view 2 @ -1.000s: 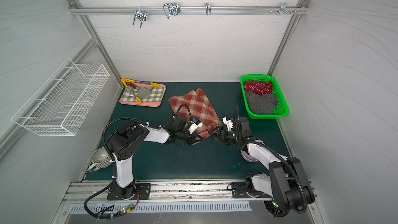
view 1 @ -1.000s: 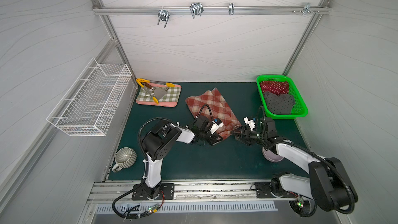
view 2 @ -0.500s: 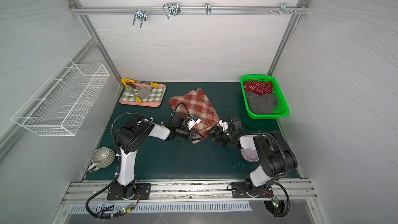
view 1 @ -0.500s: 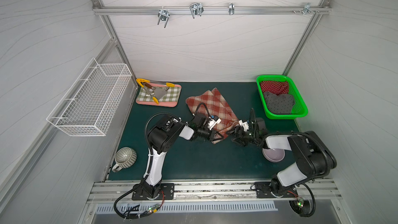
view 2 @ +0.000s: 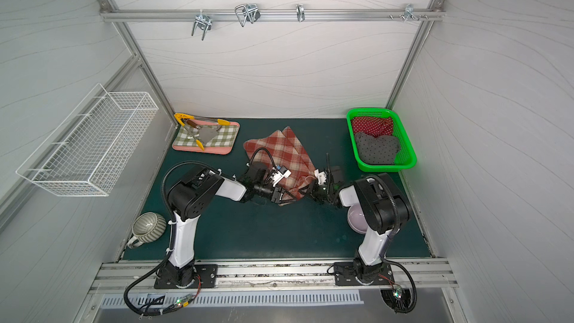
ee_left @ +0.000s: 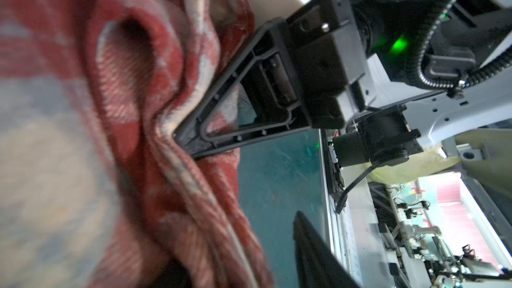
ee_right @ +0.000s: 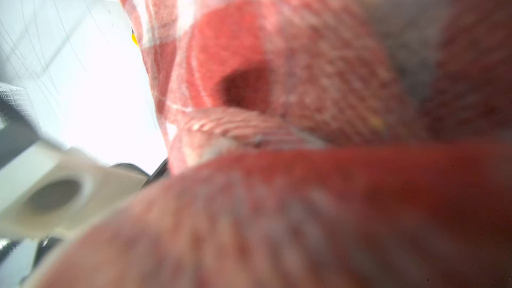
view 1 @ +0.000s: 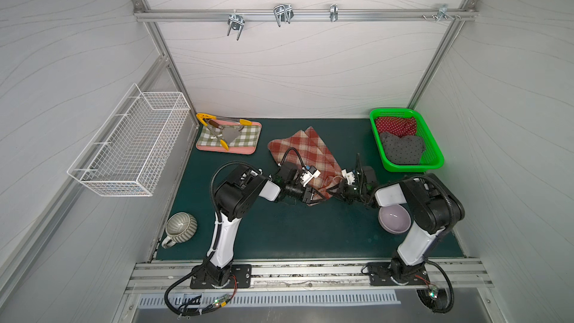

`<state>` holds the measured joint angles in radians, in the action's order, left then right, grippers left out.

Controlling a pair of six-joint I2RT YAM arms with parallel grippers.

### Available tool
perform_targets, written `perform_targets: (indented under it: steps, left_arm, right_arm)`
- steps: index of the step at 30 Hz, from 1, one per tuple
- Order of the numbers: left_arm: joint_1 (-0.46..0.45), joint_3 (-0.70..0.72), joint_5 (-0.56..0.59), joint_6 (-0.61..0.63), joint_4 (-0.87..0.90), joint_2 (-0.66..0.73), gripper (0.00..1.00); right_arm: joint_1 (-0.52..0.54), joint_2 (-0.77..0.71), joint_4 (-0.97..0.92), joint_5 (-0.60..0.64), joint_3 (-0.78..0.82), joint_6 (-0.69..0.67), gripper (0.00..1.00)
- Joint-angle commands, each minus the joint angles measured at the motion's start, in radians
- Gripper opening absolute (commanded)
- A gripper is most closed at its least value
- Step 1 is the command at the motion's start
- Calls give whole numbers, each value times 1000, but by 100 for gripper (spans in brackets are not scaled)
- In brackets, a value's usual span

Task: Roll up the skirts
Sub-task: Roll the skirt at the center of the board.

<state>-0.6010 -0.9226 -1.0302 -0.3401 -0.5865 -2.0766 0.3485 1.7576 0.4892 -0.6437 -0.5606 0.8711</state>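
A white wire basket (view 1: pixel 130 141) hangs on the left wall. Below it, a grey-striped ceramic mug (view 1: pixel 181 227) sits at the left edge of the dark green table (view 1: pixel 279 237). Toward the back lies a flat green-and-white checked mat with a pink rim (view 1: pixel 245 138). It carries yellow-handled tongs (view 1: pixel 206 118) and a metal spatula (view 1: pixel 231 133).

In the middle of the table is the rust-red and cream plaid woolly skirt (view 1: pixel 307 150). Its far end lies spread out and its near end is bunched, where both arms meet it. The left gripper (view 1: pixel 310 197) is against that bunched edge. Only one of its black fingers (ee_left: pixel 310 250) shows in the left wrist view, so how far it is open cannot be told. The right gripper (ee_left: pixel 177 137) is closed to a point, pinching a fold of the skirt.

Beside the right arm stands a lilac bowl (view 1: pixel 393 222). At the back right, a green plastic basket (view 1: pixel 435 156) holds a red white-dotted bundle (view 1: pixel 394 125) and a grey black-dotted bundle (view 1: pixel 400 149).
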Motion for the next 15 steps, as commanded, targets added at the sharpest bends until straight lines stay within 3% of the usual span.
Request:
perform_targets:
  steps: [1, 2, 3, 6, 9, 11, 15]
  left_arm:
    - [-6, 44, 122, 75, 129, -11, 82]
    - [-5, 40, 155, 123, 188, 37, 95]
    - [-9, 35, 208, 174, 252, 91, 98]
    - [-49, 21, 425, 374, 423, 271, 98]
    - [-159, 12, 762, 637, 547, 411, 98]
    - [-206, 54, 939, 747, 501, 478, 98]
    - [-253, 229, 1025, 865, 253, 619, 98]
  right_arm:
    - [0, 30, -104, 90, -7, -23, 0]
    - [0, 17, -137, 88, -17, -38, 0]
    - [0, -3, -175, 88, -29, -56, 0]
    - [6, -67, -317, 100, -79, -130, 0]
    - [18, -132, -453, 133, -127, -191, 0]
    - [23, -159, -496, 130, -145, -206, 0]
    - [24, -180, -532, 109, -162, -217, 0]
